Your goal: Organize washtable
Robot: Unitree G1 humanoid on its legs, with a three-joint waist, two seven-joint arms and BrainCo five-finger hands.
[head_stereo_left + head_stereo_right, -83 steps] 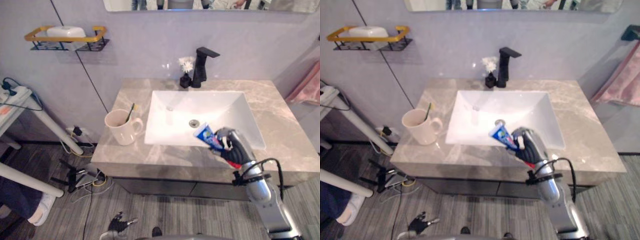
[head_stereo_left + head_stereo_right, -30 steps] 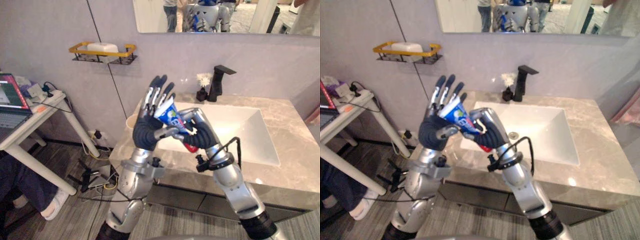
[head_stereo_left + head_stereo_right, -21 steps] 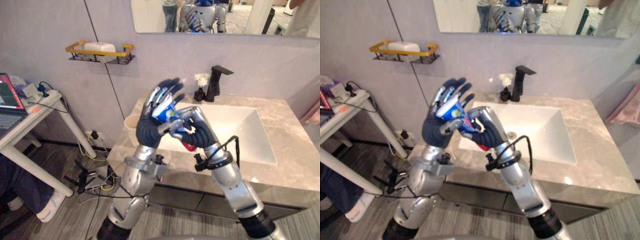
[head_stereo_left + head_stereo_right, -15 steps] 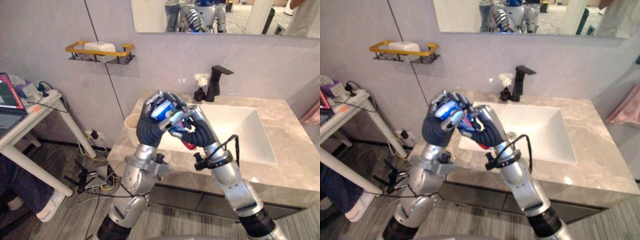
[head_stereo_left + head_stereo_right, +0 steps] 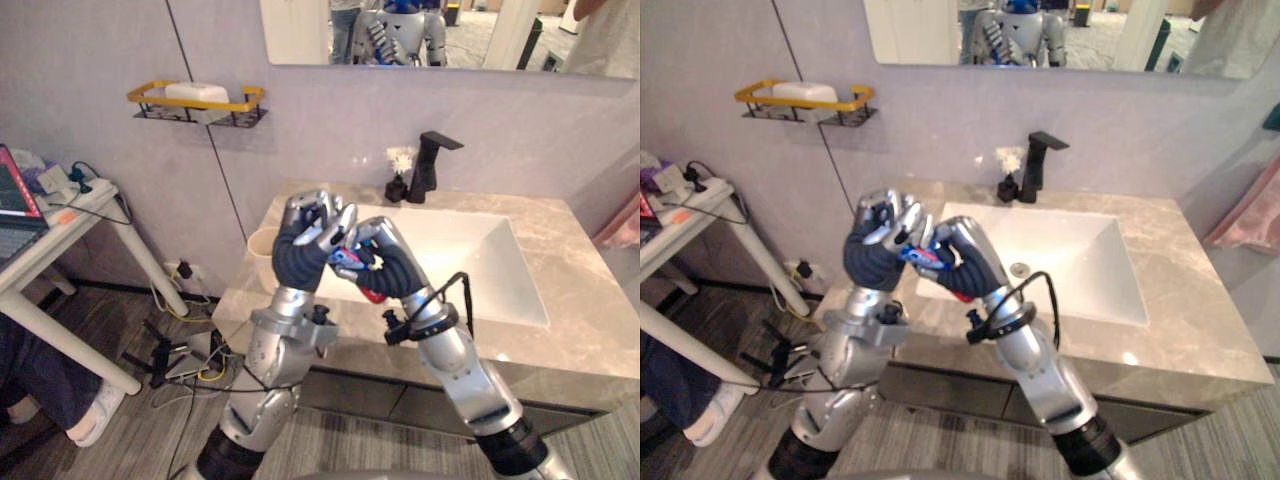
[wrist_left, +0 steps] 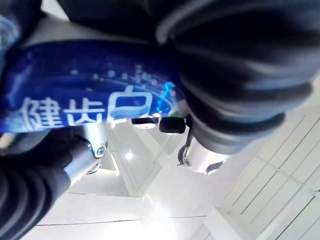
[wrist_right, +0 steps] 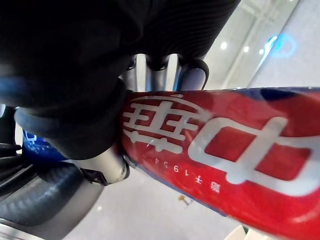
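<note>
The toothpaste tube [image 5: 349, 262] was held up in the air before the marble counter [image 5: 590, 330]. The left hand [image 5: 303, 240] was curled round its blue end and the right hand [image 5: 392, 265] round its red end. A cream cup [image 5: 262, 243] stood beside the white sink [image 5: 480, 265].

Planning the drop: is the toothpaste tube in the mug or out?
Out. The left hand and right hand are both curled round the toothpaste tube, up in the air; the mug stands apart behind them.
</note>
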